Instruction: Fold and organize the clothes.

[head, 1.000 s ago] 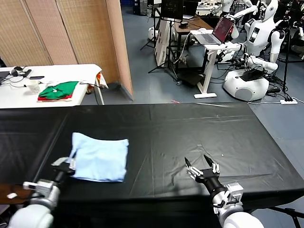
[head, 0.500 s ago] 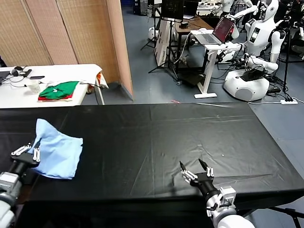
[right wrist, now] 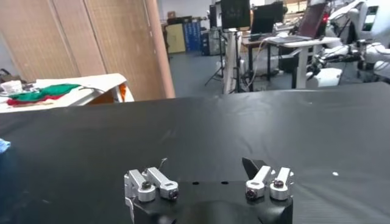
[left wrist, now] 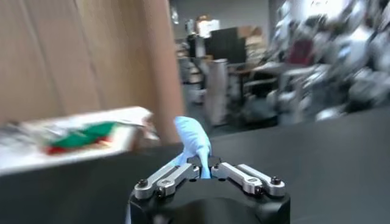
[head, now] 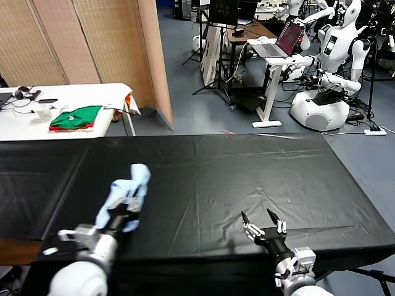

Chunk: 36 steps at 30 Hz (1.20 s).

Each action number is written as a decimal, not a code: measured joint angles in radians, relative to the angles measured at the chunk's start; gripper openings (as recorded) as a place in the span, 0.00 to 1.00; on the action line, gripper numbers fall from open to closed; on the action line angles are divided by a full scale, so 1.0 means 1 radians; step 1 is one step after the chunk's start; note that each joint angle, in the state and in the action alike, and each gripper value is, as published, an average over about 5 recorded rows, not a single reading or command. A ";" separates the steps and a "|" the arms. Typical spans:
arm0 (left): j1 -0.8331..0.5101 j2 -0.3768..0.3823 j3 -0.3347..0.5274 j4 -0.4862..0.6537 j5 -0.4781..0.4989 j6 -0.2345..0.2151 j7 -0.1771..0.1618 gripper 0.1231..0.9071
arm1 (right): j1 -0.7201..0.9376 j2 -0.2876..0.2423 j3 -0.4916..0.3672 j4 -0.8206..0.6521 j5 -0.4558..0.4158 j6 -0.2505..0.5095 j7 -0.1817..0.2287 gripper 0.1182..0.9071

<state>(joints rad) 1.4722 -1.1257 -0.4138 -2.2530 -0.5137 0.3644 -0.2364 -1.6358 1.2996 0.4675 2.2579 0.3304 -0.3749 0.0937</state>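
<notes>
Head view shows the black worktop (head: 247, 166) with the left claw (head: 121, 213) near its front-left corner, pinching the pale blue T-shirt (head: 129, 188). The shirt is bunched into a narrow crumpled bundle that rises from the fingers and leans toward the far edge of the worktop; whether any part of it rests on the black surface cannot be told. In the left wrist view the same claw (left wrist: 205, 171) has its two fingers drawn together on the cloth, and the T-shirt (left wrist: 194, 141) stands up from between them as a rounded blue tuft.

The right claw (head: 264, 226) sits low over the front edge of the worktop, toward the right half, well apart from the shirt. Its fingers are spread wide and hold nothing, as the right wrist view (right wrist: 208, 176) also shows, with bare black worktop beyond them.

Behind the worktop's far-left corner stands a white side table (head: 92, 92) carrying a folded green-and-red garment (head: 75, 117). Across the room, past the far-right side, are a white robot (head: 333, 68) and a laptop (head: 285, 38) on a stand.
</notes>
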 joint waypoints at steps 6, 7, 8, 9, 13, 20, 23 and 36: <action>-0.070 -0.082 0.115 0.079 0.051 -0.006 0.014 0.10 | 0.017 0.003 -0.014 -0.004 0.014 -0.022 -0.002 1.00; -0.072 -0.091 0.128 0.087 0.061 -0.007 0.019 0.10 | 0.022 0.001 -0.019 -0.004 0.022 -0.030 -0.003 1.00; -0.073 -0.098 0.139 0.092 0.070 -0.009 0.027 0.12 | 0.029 -0.003 -0.024 -0.004 0.034 -0.041 -0.005 1.00; -0.073 -0.105 0.149 0.095 0.078 -0.012 0.036 0.17 | 0.037 -0.007 -0.030 -0.005 0.048 -0.053 -0.006 1.00; -0.068 -0.118 0.176 0.096 0.093 -0.036 0.070 0.45 | 0.077 -0.026 -0.055 -0.014 0.114 -0.102 -0.007 1.00; -0.058 -0.105 0.161 0.086 0.100 -0.109 0.116 0.93 | 0.170 -0.058 -0.108 -0.028 0.257 -0.191 0.017 1.00; -0.057 -0.091 0.140 0.089 0.112 -0.124 0.113 0.99 | 0.212 -0.059 -0.137 -0.048 0.286 -0.208 0.029 1.00; -0.020 -0.067 0.070 0.126 0.159 -0.172 0.085 1.00 | 0.339 0.009 -0.250 -0.210 0.309 -0.219 0.061 0.88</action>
<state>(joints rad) 1.4523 -1.1928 -0.3439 -2.1267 -0.3548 0.1927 -0.1513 -1.2971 1.3090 0.2172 2.0482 0.6392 -0.5936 0.1550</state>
